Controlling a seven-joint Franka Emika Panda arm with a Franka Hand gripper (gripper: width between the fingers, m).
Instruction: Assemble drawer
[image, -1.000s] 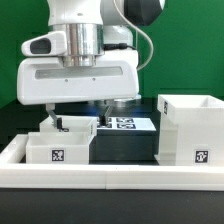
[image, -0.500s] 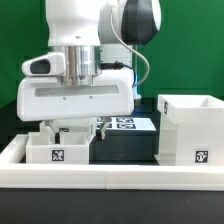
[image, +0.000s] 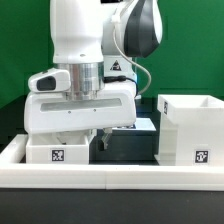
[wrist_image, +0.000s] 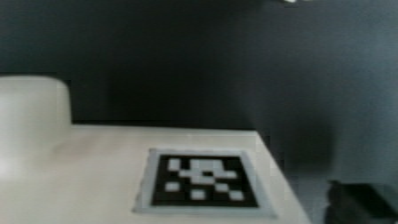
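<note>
1. A plain green backdrop (image: 15, 40) stands behind a black table (image: 125, 150). A low white wall (image: 110, 180) runs across the bottom of the exterior view.
2. A large white robot arm (image: 75, 35) fills the upper centre and left of that view and points straight down.
3. Its gripper (image: 80, 140) hangs low at centre left, right over a small white tray (image: 45, 152).
4. The jaws are spread apart. The finger (image: 97, 140) at the exterior view's right shows beside the tray's right edge, and the other is mostly hidden at the tray. Whether either touches the tray cannot be told.
5. The small tray sits at lower left, just behind the low wall, with a black-and-white square tag (image: 57, 156) on its front.
6. The tall box housing (image: 185, 125) of the drawer stands at the right edge, open at the top and well apart from the tray. It has a tag (image: 200, 157) low on its front.
7. The wrist view is blurred. It shows a white surface (wrist_image: 89, 170) carrying a square tag (wrist_image: 196, 178) against dark ground, with a rounded white shape (wrist_image: 32, 110) beside it that cannot be identified.
</note>
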